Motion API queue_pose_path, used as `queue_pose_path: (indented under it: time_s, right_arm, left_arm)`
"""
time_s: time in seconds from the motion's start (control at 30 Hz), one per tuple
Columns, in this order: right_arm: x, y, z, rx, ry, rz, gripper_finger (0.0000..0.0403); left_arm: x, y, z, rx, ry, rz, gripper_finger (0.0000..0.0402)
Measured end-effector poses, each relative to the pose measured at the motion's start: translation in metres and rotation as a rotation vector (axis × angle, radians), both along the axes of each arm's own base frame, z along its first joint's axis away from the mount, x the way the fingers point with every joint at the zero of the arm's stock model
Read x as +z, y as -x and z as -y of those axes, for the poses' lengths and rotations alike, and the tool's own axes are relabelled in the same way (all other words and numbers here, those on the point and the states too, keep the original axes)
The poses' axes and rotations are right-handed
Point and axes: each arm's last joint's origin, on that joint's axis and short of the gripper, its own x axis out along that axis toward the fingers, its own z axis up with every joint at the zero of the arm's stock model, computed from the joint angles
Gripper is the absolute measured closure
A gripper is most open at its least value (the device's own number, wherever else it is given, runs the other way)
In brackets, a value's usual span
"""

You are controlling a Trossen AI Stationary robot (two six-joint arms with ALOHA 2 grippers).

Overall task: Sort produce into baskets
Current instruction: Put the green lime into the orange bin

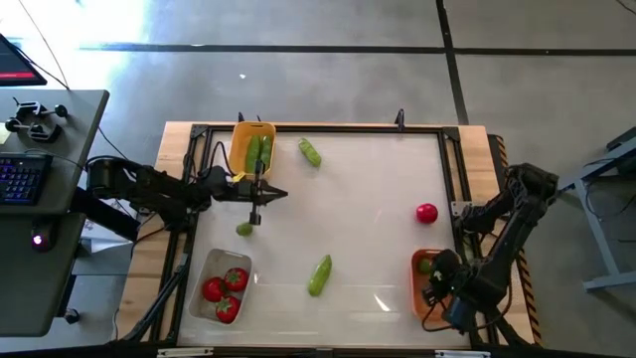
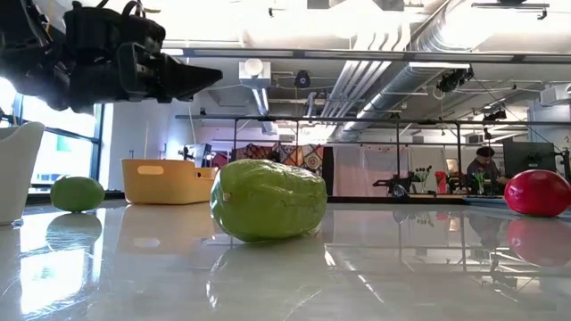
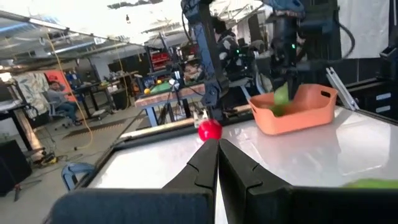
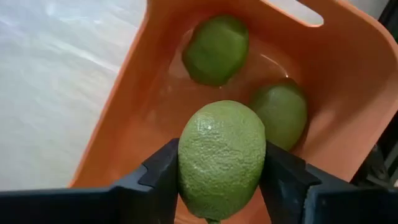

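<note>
My right gripper (image 4: 221,180) is opening around a green lime (image 4: 221,155) over the darker orange basket (image 4: 143,93) at the table's near right corner (image 1: 419,293). Two more limes (image 4: 216,48) (image 4: 283,112) lie on that basket's floor. My left gripper (image 3: 217,144) is shut and empty, held above the table at mid left (image 1: 278,194). A lime (image 1: 243,229) lies on the table just near of it. The yellow basket (image 1: 238,149) holds cucumbers (image 1: 256,149). The clear basket (image 1: 204,268) holds tomatoes (image 1: 224,290). Two cucumbers (image 1: 310,152) (image 1: 319,275) and a tomato (image 1: 426,212) lie loose. My right gripper has the lime between its two fingers (image 4: 163,171), one on each of its opposite sides (image 4: 186,162). The fingers slant down from above into the basket's opening. The lime is lifted clear of the basket's floor and of the two limes below; it also shows in the left wrist view (image 3: 281,96).
The table has a raised dark frame along its edges (image 1: 298,129). In the low view the near cucumber (image 2: 268,198) lies in front, with the lime (image 2: 78,193) and yellow basket (image 2: 169,181) to its left and the tomato (image 2: 538,193) to its right. A desk with a keyboard (image 1: 20,179) stands left of the table.
</note>
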Motion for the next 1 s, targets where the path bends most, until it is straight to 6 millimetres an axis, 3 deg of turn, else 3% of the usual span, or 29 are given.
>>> queue_pose_path:
  time_s: [0.37,0.67,1.0]
  right_arm:
    - [-0.019,-0.019,-0.009,0.032,-0.003,-0.008,0.0223]
    - [-0.026,-0.040,-0.003,0.095,-0.015,-0.011,0.0217]
    - [-0.025,-0.058,0.016,0.220,-0.048,-0.121,0.0151]
  left_arm:
    - [0.007,-0.012,-0.003,0.005,-0.043,-0.020,0.0401]
    - [0.007,-0.013,-0.003,0.002,-0.011,-0.036,0.0401]
    - [0.008,-0.013,-0.003,-0.002,0.054,-0.023,0.0401]
